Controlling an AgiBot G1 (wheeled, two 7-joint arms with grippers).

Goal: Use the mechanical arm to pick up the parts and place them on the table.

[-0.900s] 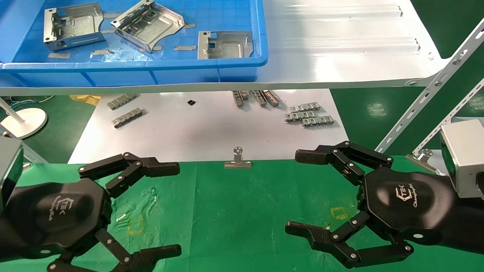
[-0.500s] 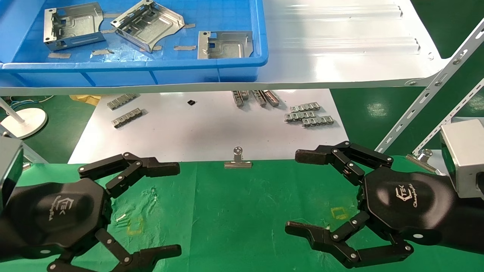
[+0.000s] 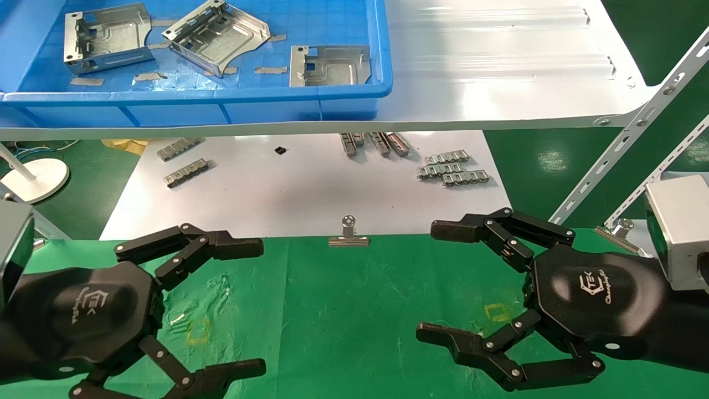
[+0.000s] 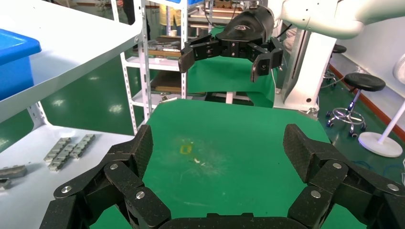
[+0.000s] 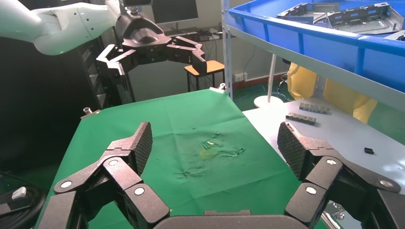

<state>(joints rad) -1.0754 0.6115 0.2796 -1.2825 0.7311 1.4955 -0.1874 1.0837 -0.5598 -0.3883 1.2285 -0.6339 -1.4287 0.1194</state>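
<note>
1. 3 parts lie in the blue tray on the white shelf: the left part, the middle part, which sits tilted, and the right part, which lies flat near the tray's front wall.
2. My left gripper and my right gripper both hover over the table, fingers spread wide, holding nothing.
3. I judge the parts to be light, stiff sheet metal, smooth and rather slippery, with thin edges.
4. I think the best hold is across a bent-up flange, or across 2 opposite edges, not on the flat face.
5. The right part looks the easiest for my right gripper, but the tray wall may block a low approach.
</note>
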